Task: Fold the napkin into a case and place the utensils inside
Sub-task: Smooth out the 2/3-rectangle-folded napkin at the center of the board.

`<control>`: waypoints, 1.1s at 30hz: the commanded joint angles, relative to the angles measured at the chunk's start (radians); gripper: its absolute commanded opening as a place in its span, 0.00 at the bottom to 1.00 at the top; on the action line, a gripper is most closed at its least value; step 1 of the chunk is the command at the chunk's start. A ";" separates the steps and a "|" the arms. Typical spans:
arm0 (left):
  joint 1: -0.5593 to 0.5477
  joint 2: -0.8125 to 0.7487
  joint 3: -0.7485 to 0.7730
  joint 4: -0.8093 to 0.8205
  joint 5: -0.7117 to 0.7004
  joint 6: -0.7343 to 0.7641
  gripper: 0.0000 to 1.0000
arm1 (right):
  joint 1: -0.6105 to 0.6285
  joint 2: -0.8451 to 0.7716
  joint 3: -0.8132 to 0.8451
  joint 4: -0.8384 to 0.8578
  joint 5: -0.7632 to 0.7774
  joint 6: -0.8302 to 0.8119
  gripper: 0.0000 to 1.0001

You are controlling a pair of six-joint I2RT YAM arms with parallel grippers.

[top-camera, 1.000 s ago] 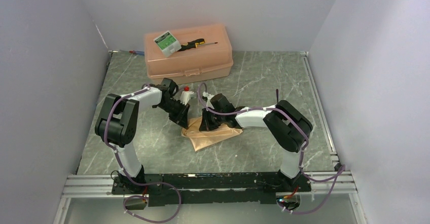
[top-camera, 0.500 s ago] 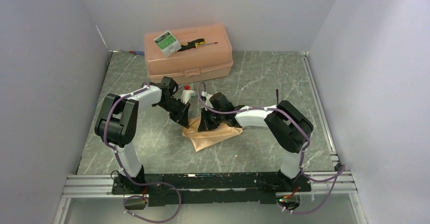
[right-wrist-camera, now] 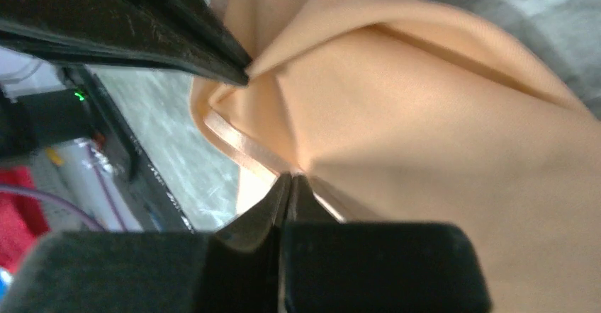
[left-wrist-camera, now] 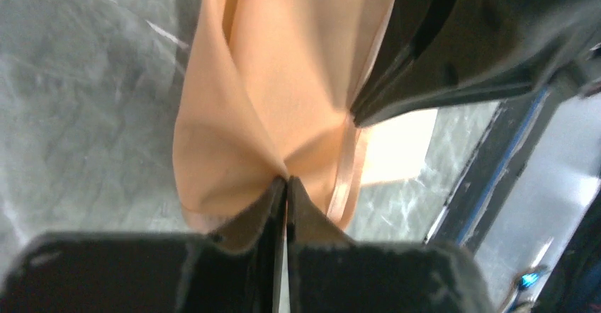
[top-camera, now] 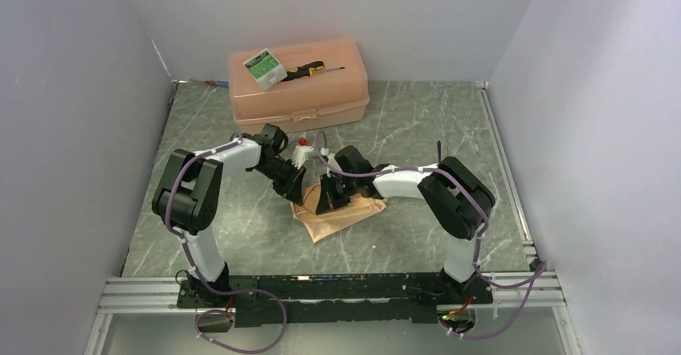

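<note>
Left pincer is pressed together on a pinch of the napkin, at a gathered corner beside its glossy hem. Just beside it, the right pincer is likewise clamped on the hemmed edge, so the two meet over the cloth's left end. The napkin lies partly folded on the desk, in front of the peach plastic box, and its left end appears raised by the two grips. It looks light, limp and slightly slick. It will likely sag and crease wherever it is unsupported, and a thin pinch could slip, so the thicker hem or a corner seems the surest hold. No utensils show in these views. A green-and-white packet on the box carries print too small to read, beside a screwdriver; no brand is legible anywhere
</note>
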 commanded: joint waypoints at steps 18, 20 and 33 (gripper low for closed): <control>-0.045 -0.061 -0.068 -0.038 -0.108 0.083 0.25 | -0.111 -0.041 -0.089 0.430 0.025 0.300 0.00; -0.052 -0.069 -0.075 -0.032 -0.117 0.082 0.26 | -0.096 -0.016 -0.071 0.434 0.025 0.311 0.00; -0.090 -0.067 -0.088 -0.021 -0.151 0.096 0.27 | -0.059 0.118 0.024 0.443 0.025 0.334 0.00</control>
